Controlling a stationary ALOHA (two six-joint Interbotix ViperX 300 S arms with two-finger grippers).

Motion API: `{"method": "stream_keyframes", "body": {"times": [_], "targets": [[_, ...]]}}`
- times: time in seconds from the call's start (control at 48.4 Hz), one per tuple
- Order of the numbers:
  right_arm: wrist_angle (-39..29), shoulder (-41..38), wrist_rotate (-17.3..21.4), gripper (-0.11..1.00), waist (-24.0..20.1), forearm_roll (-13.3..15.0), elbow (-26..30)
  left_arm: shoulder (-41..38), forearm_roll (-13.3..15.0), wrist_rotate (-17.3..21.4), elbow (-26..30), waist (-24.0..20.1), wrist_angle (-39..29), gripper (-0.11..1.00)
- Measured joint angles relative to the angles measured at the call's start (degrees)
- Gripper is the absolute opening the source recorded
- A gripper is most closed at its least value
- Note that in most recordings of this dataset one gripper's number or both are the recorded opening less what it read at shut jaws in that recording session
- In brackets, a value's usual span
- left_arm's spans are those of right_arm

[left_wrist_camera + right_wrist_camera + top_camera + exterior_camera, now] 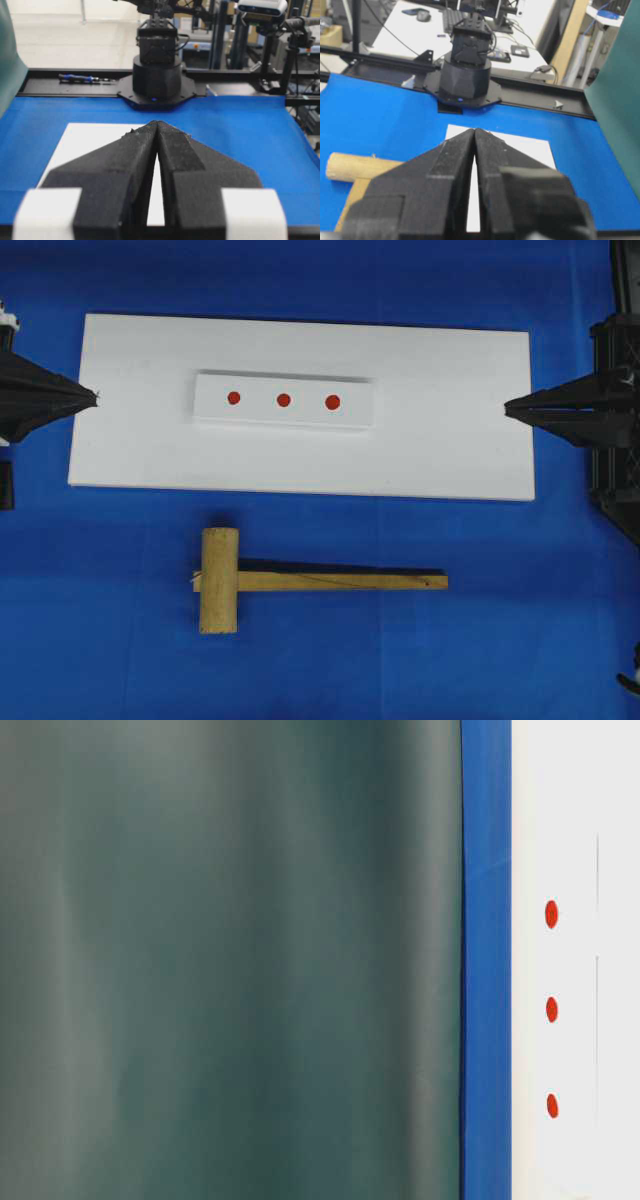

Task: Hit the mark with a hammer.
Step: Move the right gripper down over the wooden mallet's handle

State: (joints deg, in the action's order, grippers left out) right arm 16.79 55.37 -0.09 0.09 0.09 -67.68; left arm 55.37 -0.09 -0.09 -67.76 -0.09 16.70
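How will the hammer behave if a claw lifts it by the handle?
The hammer looks like stiff wood, so it shouldn't flex. Its thick head probably makes it droop head-first. The flat-sided handle should resist rolling.

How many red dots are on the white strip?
3, in one row along the white strip: the left dot, the mark in the middle, and the bigger right dot. None look hidden.
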Motion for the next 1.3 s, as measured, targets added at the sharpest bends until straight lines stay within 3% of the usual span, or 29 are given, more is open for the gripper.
{"method": "stream_keyframes", "body": {"times": [0.103, 0.352, 0.496, 0.6, 0.807, 0.869, 0.993, 1.303], "targets": [[-1.1, -0.8, 0.5, -0.06, -0.9, -0.1, 0.8, 0.0, 0.1, 0.3, -0.1, -0.1, -1.0, 0.02], [-8.8, -9.3, 5.5, -0.06, -6.3, -0.3, 7.3, 0.1, 0.3, 0.4, -0.1, -0.2, -2.0, 0.02], [-10.6, -16.5, 8.6, 0.02, -8.5, -0.3, 10.6, 0.1, 0.3, 0.4, -0.2, -1.6, -3.0, 0.02], [-11.2, -21.4, 10.5, 0.2, -9.5, -0.3, 12.2, 0.1, 0.3, 0.4, -0.2, -2.3, -3.6, 0.02], [-11.3, -31.4, 13.4, 0.81, -11.3, -0.4, 15.6, 0.1, 0.3, 0.5, -0.4, -2.4, -3.9, 0.02], [-10.9, -35.2, 13.8, 0.92, -12.2, -0.4, 16.9, 0.1, 0.3, 0.5, -0.5, -2.4, -3.9, 0.02], [-7.6, -43.0, 14.1, 0.87, -13.5, -1.8, 19.2, 0.1, 0.3, 0.5, -0.7, -2.5, -3.9, 0.02], [0.1, -59.4, 14.2, 0.88, -14.9, -7.6, 25.3, 0.4, 0.3, 0.5, -1.6, -2.4, -3.9, 0.02]]}}
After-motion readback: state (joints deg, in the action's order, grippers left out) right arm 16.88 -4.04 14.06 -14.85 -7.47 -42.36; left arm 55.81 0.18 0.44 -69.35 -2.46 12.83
